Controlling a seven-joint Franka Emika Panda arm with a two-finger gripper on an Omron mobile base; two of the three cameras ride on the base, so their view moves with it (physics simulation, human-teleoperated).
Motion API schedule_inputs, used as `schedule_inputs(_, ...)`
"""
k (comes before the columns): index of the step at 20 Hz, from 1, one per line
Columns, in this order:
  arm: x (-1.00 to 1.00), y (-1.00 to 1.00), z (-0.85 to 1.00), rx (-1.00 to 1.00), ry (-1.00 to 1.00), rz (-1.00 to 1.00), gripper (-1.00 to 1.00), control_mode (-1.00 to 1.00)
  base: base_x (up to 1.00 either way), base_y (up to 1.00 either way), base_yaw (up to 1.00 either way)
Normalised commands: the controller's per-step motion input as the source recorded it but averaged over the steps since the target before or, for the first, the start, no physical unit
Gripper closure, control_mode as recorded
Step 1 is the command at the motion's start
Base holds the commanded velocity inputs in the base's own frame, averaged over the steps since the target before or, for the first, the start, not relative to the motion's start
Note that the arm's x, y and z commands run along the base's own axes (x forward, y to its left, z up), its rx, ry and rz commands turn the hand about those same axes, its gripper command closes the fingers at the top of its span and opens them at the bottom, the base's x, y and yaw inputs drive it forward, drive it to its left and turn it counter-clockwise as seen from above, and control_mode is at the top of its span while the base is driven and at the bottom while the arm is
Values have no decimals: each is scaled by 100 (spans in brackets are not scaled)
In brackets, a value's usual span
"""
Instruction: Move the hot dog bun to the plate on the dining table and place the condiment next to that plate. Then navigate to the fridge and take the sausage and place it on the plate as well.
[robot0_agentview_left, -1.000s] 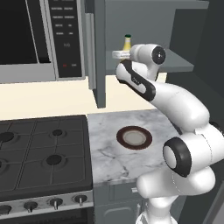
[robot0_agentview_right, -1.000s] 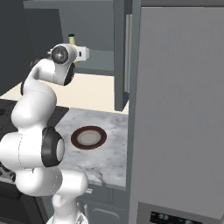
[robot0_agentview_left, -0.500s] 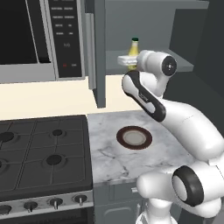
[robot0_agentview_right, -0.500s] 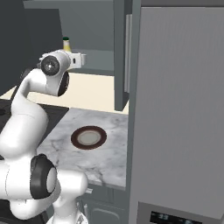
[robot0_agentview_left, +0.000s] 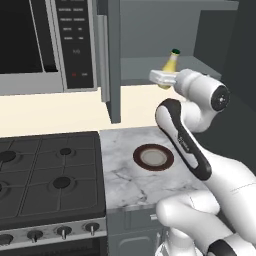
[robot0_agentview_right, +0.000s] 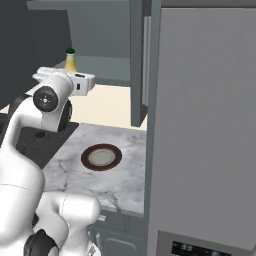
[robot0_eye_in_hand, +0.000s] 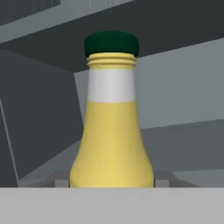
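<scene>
Condiment bottle (robot0_eye_in_hand: 111, 118) is tilted in my tool (robot0_agentview_left: 164, 79), clenched round its lower body so nothing falls while I carry it toward the plate (robot0_agentview_left: 153, 157).

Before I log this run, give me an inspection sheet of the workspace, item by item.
Surface: grey-veined white marble counter, beside a black gas stove.
Job's things: yellow condiment bottle with dark green cap, tilted, raised above the counter; round brown-rimmed plate lying on the marble.
Clutter: nothing seen.
Grippers: two-finger gripper at the bottle's lower body; the finger tips are hidden, but the bottle has moved with the gripper, so a grip is confirmed.
Cables: nothing seen.
Surroundings: microwave above the stove, tall grey fridge to the right, grey cabinet panel in between.
</scene>
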Motion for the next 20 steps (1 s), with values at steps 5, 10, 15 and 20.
schedule_inputs(5,-80,-10,51,22,18,-1,100,-100,0,0,0)
schedule_inputs(10,-63,-8,52,23,30,-1,100,-100,0,0,0)
schedule_inputs(15,-54,-1,4,10,19,-2,100,-100,0,0,0)
schedule_inputs(20,-58,1,-5,-17,-14,6,100,-100,0,0,0)
